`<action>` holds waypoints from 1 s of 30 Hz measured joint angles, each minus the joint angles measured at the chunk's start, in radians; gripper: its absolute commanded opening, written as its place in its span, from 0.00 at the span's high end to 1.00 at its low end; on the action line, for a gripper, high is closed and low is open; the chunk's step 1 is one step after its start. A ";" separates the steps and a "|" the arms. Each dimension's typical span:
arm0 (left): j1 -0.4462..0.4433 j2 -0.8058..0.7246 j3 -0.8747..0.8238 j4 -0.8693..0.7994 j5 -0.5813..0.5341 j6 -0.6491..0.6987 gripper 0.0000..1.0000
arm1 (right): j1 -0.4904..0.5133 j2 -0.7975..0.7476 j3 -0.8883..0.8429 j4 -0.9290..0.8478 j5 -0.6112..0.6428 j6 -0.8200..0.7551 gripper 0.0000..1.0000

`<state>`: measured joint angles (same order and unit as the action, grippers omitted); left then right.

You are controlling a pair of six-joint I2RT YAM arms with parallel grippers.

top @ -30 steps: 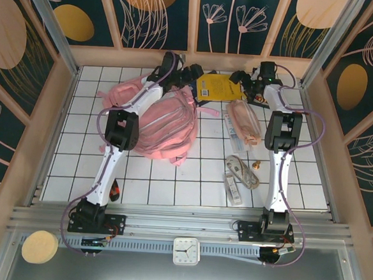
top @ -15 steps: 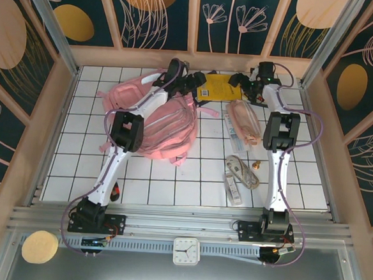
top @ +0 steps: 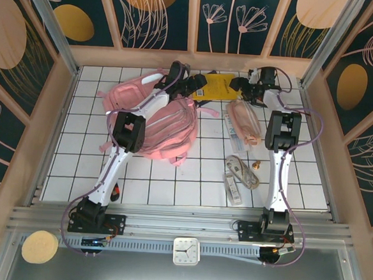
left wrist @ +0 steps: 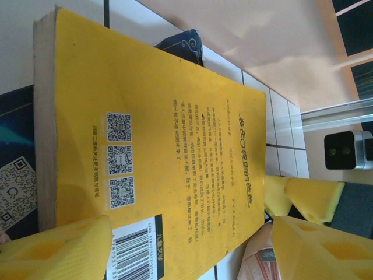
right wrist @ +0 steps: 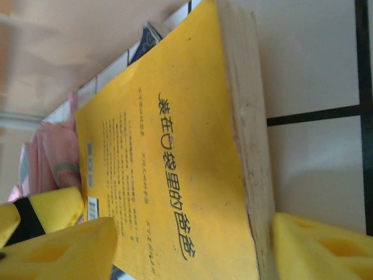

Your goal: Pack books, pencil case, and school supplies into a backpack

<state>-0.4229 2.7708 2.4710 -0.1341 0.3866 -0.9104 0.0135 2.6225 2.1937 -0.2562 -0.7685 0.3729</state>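
The yellow book (top: 217, 84) lies at the back of the table between both grippers, on top of the navy book (left wrist: 14, 146). My left gripper (top: 195, 83) is open. Its fingers straddle the book's barcode end (left wrist: 192, 233), and the right-hand finger (left wrist: 320, 251) stands off the edge. My right gripper (top: 240, 87) is closing on the opposite corner (right wrist: 195, 233), with one pad (right wrist: 315, 251) against the page edge. The pink backpack (top: 168, 123) lies to the left. The pencil case (top: 244, 123) lies right of it. The cord bundle (top: 243, 169) and ruler bar (top: 233, 189) lie nearer the front.
The wooden back wall runs just behind the books. A red-and-black knife (top: 114, 191) lies by the left arm's base. A small brass piece (top: 256, 164) sits beside the cord. White tiles at the front left are bare.
The right gripper's jaws are closing in from wide open onto the yellow book's corner. The left gripper has moved down at the book's other end. The book has shifted slightly to the left.
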 measured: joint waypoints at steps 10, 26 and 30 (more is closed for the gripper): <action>0.008 0.000 -0.001 -0.004 0.003 0.007 0.28 | -0.007 -0.036 -0.084 0.040 0.018 0.017 1.00; 0.021 -0.066 -0.090 -0.005 0.100 0.077 0.28 | 0.094 -0.459 -0.396 -0.063 0.045 -0.053 1.00; 0.016 -0.113 -0.143 -0.019 0.175 0.117 0.29 | 0.195 -0.653 -0.621 -0.074 0.042 -0.050 1.00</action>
<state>-0.4072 2.6575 2.3283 -0.1532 0.5613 -0.7933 0.2081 1.9694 1.5726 -0.3298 -0.7265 0.3233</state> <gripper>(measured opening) 0.712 0.058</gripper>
